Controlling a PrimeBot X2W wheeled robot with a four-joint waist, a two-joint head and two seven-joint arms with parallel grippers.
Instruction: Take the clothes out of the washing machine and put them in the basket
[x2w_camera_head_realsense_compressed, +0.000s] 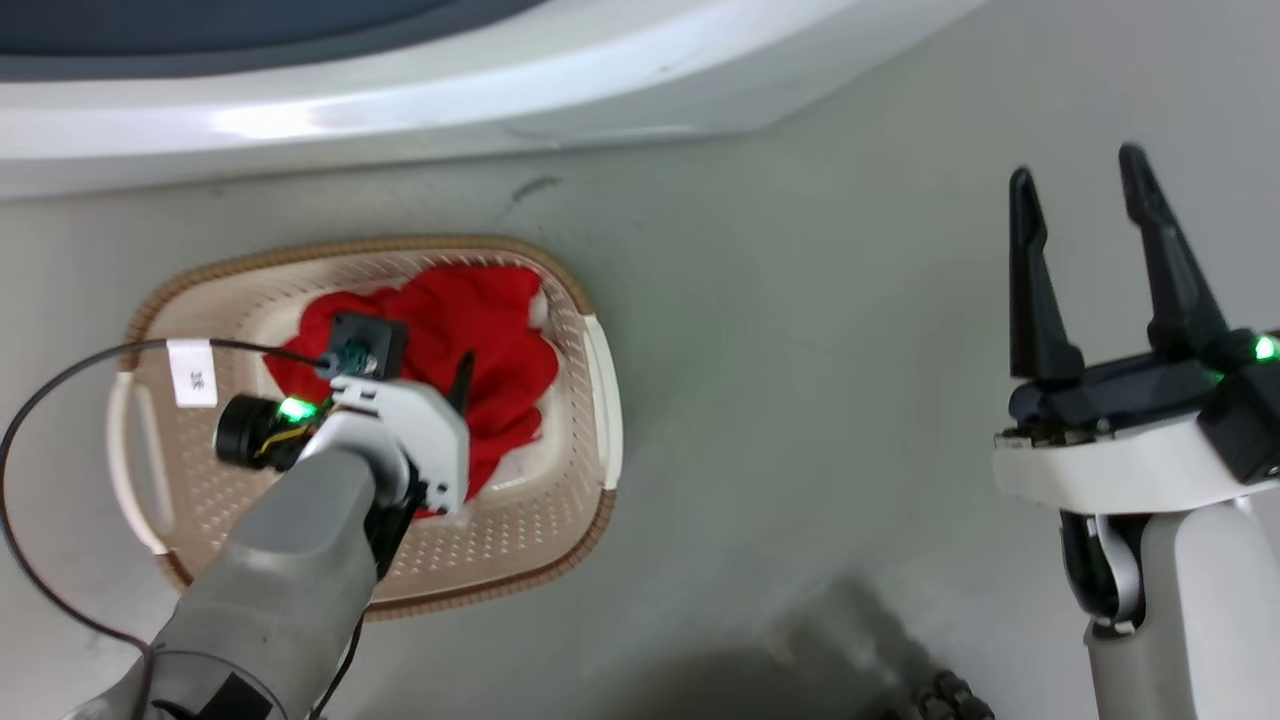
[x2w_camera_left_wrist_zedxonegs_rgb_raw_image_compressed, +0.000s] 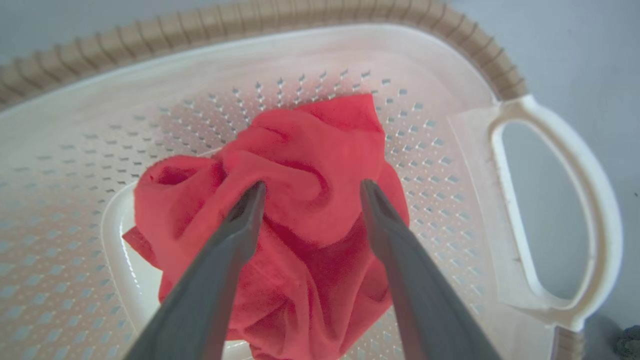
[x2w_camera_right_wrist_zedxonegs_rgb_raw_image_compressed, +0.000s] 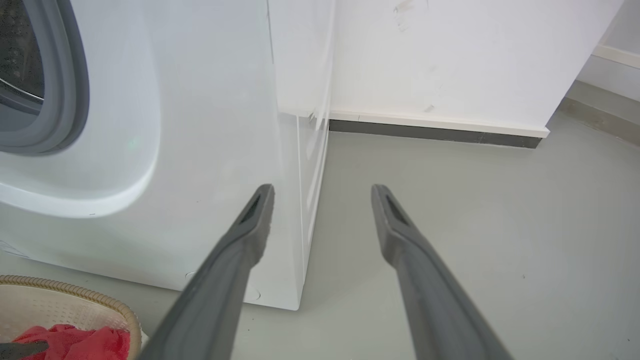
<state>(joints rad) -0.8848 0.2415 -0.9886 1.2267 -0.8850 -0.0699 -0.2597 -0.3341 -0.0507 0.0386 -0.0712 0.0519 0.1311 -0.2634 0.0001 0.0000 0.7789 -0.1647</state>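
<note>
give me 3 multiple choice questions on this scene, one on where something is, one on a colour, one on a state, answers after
1. Where do the clothes lie?
A. on a shelf
B. in the basket
C. hung on a rail

2. What colour is the basket's woven-look rim?
A. blue
B. black
C. brown

3. How does the left gripper stand?
A. open, fingers apart over the clothes
B. shut on the clothes
C. shut on a bottle

Answers:
1 B, the red heap rests within the basket's walls.
2 C, the rim is brown against the cream plastic.
3 A, the left wrist view shows a wide gap between its fingers, with the cloth lying loose beyond them.
</note>
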